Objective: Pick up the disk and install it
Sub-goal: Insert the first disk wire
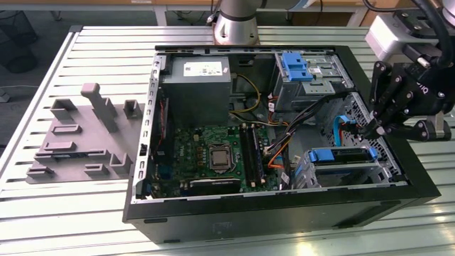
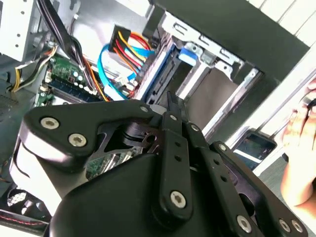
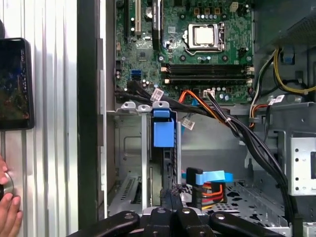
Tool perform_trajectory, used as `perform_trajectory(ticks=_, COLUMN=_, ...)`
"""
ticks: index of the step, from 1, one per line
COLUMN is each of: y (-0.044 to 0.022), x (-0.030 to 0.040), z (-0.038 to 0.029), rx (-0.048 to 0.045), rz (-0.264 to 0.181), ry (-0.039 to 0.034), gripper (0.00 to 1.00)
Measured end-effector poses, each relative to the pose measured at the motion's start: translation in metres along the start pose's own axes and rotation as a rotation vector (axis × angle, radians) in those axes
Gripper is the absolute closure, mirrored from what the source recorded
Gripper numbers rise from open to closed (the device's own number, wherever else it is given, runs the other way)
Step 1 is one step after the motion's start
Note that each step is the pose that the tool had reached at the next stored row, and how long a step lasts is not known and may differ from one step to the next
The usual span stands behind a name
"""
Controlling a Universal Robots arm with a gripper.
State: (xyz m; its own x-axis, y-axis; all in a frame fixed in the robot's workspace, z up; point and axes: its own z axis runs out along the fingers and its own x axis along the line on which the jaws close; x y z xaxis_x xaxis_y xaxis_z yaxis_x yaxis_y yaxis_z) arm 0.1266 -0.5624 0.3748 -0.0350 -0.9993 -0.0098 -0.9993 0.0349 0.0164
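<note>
Blue-bracketed disk (image 1: 343, 156): seated in drive cage (image 1: 334, 170), lower right of exterior view, inside open black computer case (image 1: 270, 213); blue tab (image 3: 163, 132) at centre of first wrist view. Black gripper (image 1: 374, 129): right edge of exterior view, just above cage, fingers drawn together, clamped on nothing visible. Green motherboard (image 1: 213, 154): centre. Hand (image 3: 9, 213): lower left of first wrist view.

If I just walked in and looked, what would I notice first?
Probably the big black computer case lying open on the slatted metal table, with its green circuit board and bundles of coloured wires showing. Next, the black robot gripper hanging over the case's edge at the exterior view's right, just above the silver disk in its blue plastic bracket sitting in the metal drive cage.
</note>
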Motion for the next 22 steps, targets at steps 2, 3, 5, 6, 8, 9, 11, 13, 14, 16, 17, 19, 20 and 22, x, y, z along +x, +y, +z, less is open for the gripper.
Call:
perform_trajectory(ticks=2, y=-0.0011, x=-0.0044, z=0.0008, rx=0.0, rz=0.0, ry=0.0001, gripper=0.89)
perform_trajectory(ticks=3, y=-0.0011, x=-0.0068, z=0.0016, rx=0.0, rz=0.0, ry=-0.0002, gripper=0.89)
perform_trajectory(ticks=5, y=-0.0015, x=-0.0102, z=0.0033, rx=0.0, rz=0.0, ry=-0.0014, gripper=0.89)
perform_trajectory(ticks=6, y=-0.0016, x=-0.0118, z=0.0043, rx=-0.0001, rz=0.0, ry=-0.0016, gripper=0.89)
perform_trajectory(ticks=8, y=-0.0019, x=-0.0153, z=0.0066, rx=0.0, rz=0.0, ry=-0.0019, gripper=0.89)
perform_trajectory(ticks=9, y=-0.0019, x=-0.0167, z=0.0076, rx=0.0, rz=0.0, ry=-0.002, gripper=0.89)
perform_trajectory(ticks=11, y=-0.002, x=-0.0182, z=0.0089, rx=0.0004, rz=0.0, ry=-0.0019, gripper=0.89)
perform_trajectory(ticks=13, y=-0.002, x=-0.0182, z=0.0091, rx=0.0008, rz=0.0, ry=-0.002, gripper=0.89)
perform_trajectory(ticks=14, y=-0.002, x=-0.0182, z=0.0091, rx=0.0009, rz=0.0, ry=-0.002, gripper=0.89)
perform_trajectory(ticks=16, y=-0.002, x=-0.0182, z=0.0091, rx=0.001, rz=0.0, ry=-0.0019, gripper=0.89)
perform_trajectory(ticks=17, y=-0.002, x=-0.0182, z=0.0091, rx=0.0011, rz=0.0, ry=-0.0019, gripper=0.89)
perform_trajectory(ticks=19, y=-0.002, x=-0.0182, z=0.0091, rx=0.0011, rz=0.0, ry=-0.0019, gripper=0.89)
perform_trajectory(ticks=20, y=-0.002, x=-0.0182, z=0.0091, rx=0.0012, rz=0.0, ry=-0.0019, gripper=0.89)
perform_trajectory(ticks=22, y=-0.002, x=-0.0182, z=0.0091, rx=0.0012, rz=0.0, ry=-0.002, gripper=0.89)
